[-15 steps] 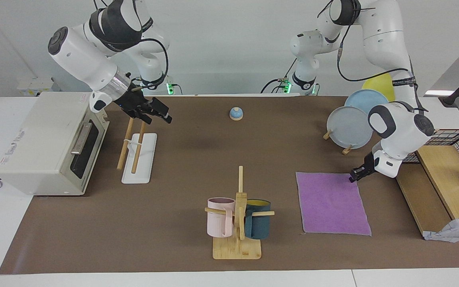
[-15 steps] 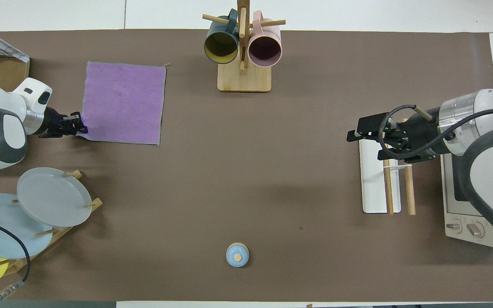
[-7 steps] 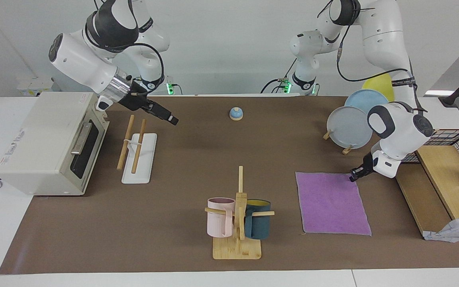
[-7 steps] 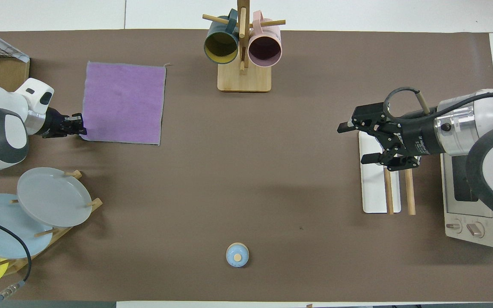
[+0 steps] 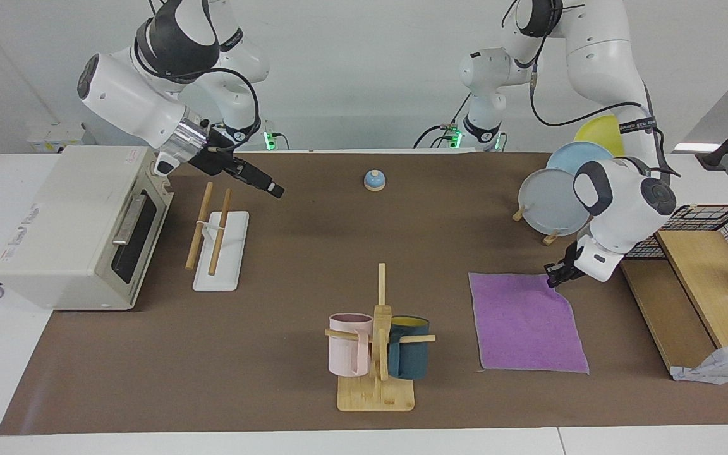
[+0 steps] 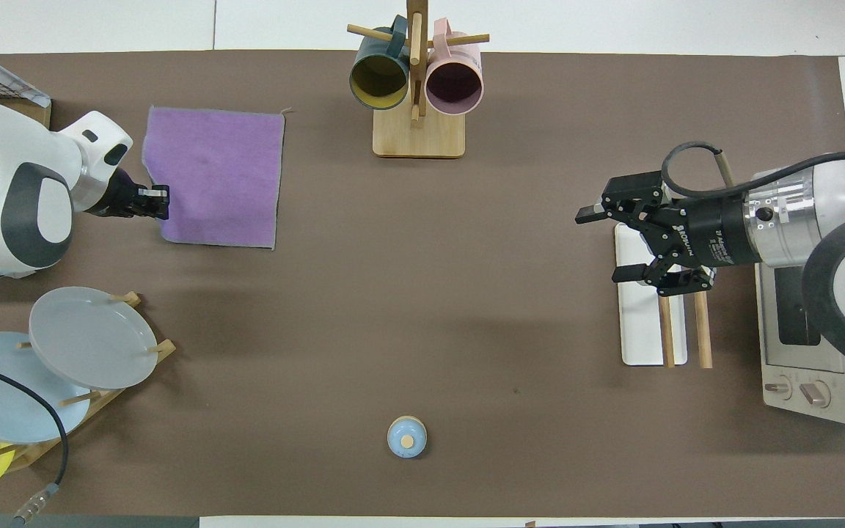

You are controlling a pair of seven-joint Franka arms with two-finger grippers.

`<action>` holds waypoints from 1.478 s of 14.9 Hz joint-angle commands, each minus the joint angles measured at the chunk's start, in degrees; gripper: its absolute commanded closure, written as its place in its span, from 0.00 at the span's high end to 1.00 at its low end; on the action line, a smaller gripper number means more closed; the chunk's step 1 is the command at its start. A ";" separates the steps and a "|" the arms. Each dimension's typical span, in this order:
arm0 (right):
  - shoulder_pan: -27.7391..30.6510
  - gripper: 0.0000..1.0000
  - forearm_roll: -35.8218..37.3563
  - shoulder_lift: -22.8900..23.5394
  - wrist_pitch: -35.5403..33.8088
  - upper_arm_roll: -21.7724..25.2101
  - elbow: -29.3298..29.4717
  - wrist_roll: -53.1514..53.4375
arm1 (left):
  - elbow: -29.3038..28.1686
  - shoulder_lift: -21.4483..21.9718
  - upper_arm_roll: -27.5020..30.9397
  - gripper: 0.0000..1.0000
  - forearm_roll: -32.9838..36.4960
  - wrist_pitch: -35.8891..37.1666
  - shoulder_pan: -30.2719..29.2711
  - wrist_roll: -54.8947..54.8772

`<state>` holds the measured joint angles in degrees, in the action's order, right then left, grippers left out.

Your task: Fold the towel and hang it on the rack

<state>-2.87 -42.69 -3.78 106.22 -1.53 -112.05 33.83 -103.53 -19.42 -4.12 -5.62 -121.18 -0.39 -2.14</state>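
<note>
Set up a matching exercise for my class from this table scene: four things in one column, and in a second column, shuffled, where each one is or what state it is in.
Column one:
1. towel
2. rack
3. left gripper
4. right gripper

Column two:
A. open, up over the rack's end
B. beside the toaster oven, nothing on its rods
C. at the towel's corner, which is lifted
D. mostly flat, purple face up, at the left arm's end of the table

Pairs: 1-D, 2-B, 3-C, 4-A
</note>
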 commanded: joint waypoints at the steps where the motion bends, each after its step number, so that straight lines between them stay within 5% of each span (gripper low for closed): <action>1: 0.14 1.00 -1.61 -1.76 1.45 -0.14 -2.29 0.71 | 1.93 1.93 0.42 0.00 2.62 4.99 7.04 -2.08; 6: 0.14 1.00 -1.61 -1.76 1.54 -0.14 -2.29 0.71 | -7.28 0.98 0.86 0.00 11.13 -6.21 21.29 12.79; 9: 0.06 1.00 -1.69 -1.76 2.24 -0.14 -2.21 0.71 | -9.94 0.70 0.51 0.05 11.43 -9.68 20.96 16.63; 10: 0.06 1.00 -1.70 -1.76 2.33 -0.14 -2.21 0.71 | -9.59 0.78 0.51 0.87 11.33 -9.25 20.52 17.51; 11: 0.06 1.00 -1.70 -1.76 2.33 -0.23 -2.21 0.71 | -9.41 1.22 0.34 1.00 10.38 -8.72 19.56 17.61; 17: 0.05 1.00 -1.70 -1.76 2.42 -0.23 -2.21 0.71 | -6.16 5.44 -0.01 1.00 -2.44 -1.69 13.24 14.63; 22: -0.12 1.00 -1.70 -1.76 2.33 -0.32 -2.21 0.71 | -11.15 5.88 0.25 1.00 -12.37 -10.89 8.22 5.68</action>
<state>-2.88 -43.07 -4.05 107.09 -1.56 -112.54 33.83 -111.03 -14.08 -3.60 -13.76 -127.11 9.25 7.38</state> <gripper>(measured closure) 0.000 0.000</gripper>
